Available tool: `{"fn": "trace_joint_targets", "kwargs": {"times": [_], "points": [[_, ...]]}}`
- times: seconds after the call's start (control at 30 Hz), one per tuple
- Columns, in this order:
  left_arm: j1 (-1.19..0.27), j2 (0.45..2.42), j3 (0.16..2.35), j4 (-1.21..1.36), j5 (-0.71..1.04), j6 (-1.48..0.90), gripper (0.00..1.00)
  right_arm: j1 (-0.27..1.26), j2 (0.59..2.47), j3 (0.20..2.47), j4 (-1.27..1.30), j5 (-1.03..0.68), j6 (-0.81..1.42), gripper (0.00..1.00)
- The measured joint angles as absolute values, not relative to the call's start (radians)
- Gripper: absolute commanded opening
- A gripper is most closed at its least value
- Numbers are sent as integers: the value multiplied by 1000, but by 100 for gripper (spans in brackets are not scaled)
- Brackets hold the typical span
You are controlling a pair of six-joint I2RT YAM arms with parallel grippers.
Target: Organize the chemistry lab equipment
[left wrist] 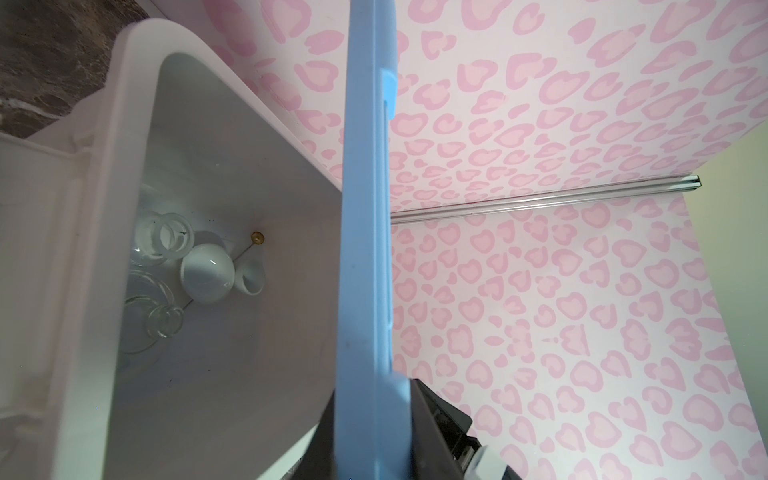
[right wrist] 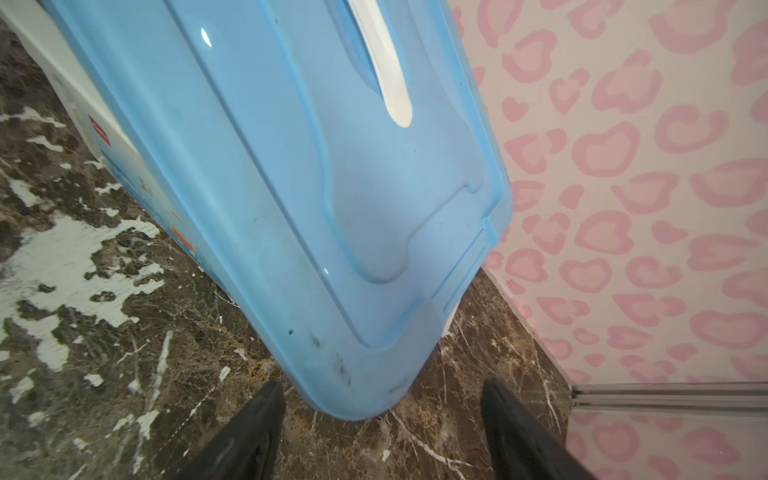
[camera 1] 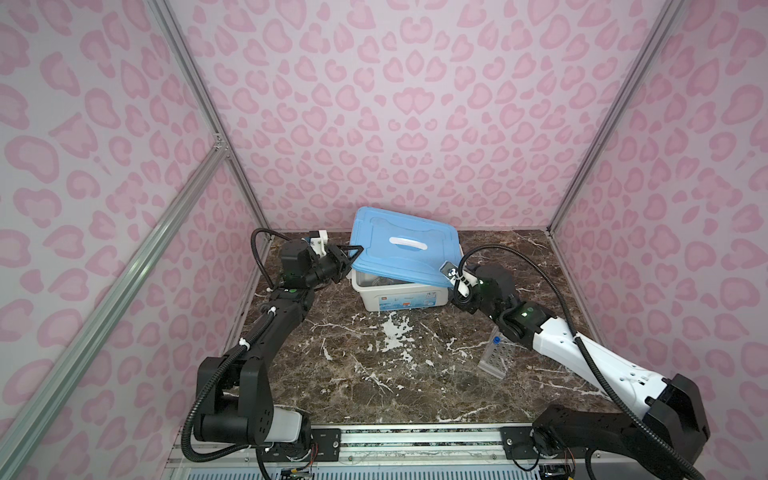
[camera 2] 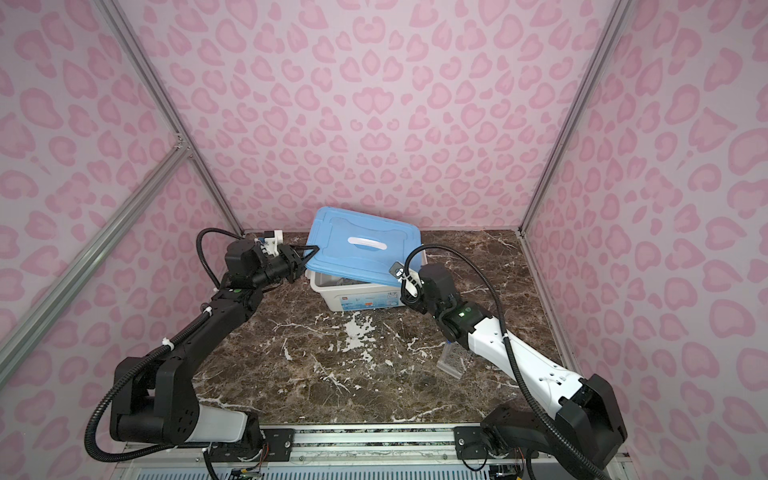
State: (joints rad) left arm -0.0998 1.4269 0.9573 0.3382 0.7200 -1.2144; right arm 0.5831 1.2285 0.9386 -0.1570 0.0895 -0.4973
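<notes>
left gripper [camera 1: 348, 258] is clamped on the 9 o'clock corner of the blue lid [camera 1: 401, 259]. The lid is tilted over the white box [camera 1: 372, 300], long axis roughly 10-to-4. right gripper [right wrist: 382, 432] jaws are wide, the lid's near corner between the tips, contact unclear.

In the box under the lid, about 4 o'clock of left gripper: two glass flasks [left wrist: 164, 241], mouths toward the left wrist view, and two white dishes [left wrist: 207, 272] side by side.

tube rack [camera 1: 494, 357] lies on the table [camera 1: 374, 395], 5 o'clock of right gripper and under that arm, long axis about 12-to-6. One blue-capped test tube [camera 1: 495, 340] sits at its 12 o'clock end.

The box label [camera 1: 409, 302] has a red logo and blue print, unreadable.
</notes>
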Motion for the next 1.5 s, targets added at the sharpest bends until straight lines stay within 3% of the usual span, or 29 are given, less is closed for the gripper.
{"fn": "trace_joint_targets", "kwargs": {"times": [0.4,0.63,1.03,1.5], "points": [[-125,1424,949,361,669,-1222,14,359,1196,934,-101,-243,-210,78],[-131,1404,932,364,638,-1229,14,240,1308,1007,-57,-379,13,75],[-141,1360,887,376,585,-1234,14,196,1566,1209,-157,-580,172,64],[-146,1315,835,391,543,-1236,14,195,1657,1253,-196,-667,251,53]]}}
